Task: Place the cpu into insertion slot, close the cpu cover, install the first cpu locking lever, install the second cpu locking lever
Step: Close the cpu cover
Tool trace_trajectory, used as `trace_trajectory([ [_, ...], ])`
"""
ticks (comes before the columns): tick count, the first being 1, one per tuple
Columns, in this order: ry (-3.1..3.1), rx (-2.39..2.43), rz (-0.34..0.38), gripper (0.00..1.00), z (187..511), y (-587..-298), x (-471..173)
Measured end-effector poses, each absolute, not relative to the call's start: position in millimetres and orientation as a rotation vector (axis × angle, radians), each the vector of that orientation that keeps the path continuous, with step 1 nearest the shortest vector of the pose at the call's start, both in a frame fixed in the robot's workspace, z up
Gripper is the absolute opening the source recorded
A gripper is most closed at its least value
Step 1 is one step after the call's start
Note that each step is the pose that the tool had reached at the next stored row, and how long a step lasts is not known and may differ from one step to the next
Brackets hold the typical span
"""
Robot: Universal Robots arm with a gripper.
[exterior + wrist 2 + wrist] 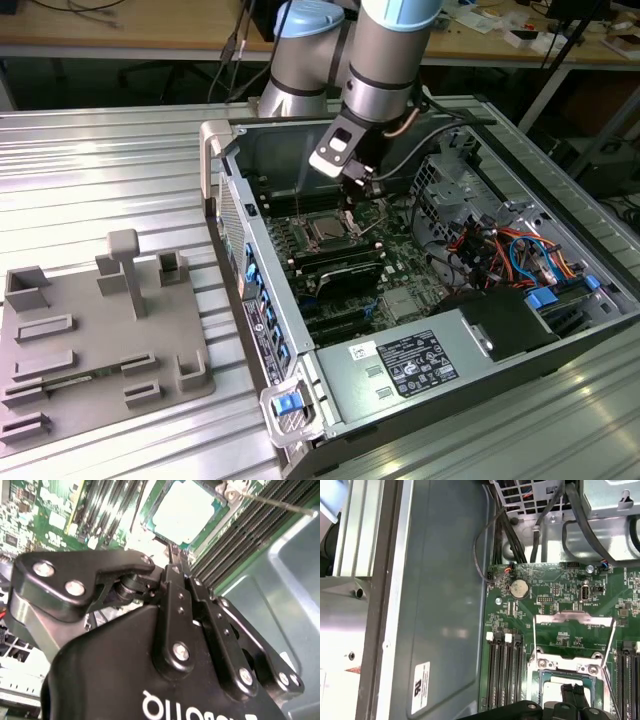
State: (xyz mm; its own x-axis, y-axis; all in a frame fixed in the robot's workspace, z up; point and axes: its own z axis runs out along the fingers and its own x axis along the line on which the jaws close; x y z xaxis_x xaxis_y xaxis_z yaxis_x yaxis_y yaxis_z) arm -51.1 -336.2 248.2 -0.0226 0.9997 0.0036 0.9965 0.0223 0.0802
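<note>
The cpu (184, 510) is a pale silver square lying flat in the insertion slot (543, 666) on the green motherboard (545, 595). In the exterior view the cpu (328, 232) sits mid-board inside the open computer case. The cpu cover (572, 619) is swung open, a silver frame standing away from the socket, with thin lever rods (609, 645) along its sides. My gripper (176, 555) hovers just above one edge of the cpu, its black fingers pressed together with nothing between them. It also shows over the slot in the first wrist view (573, 692) and hanging under the arm in the exterior view (350, 203).
Long black memory slots (504, 675) flank the socket on both sides. The grey case wall (440, 605) rises close by. Cables and a drive cage (480, 235) fill the exterior view's right of the case. A grey fixture plate (90, 340) lies on the table at the exterior view's left.
</note>
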Motion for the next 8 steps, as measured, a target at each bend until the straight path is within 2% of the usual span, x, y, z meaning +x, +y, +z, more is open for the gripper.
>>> trace_trajectory([
  [8,2.224,2.175,0.057,0.11,248,-336,-27],
])
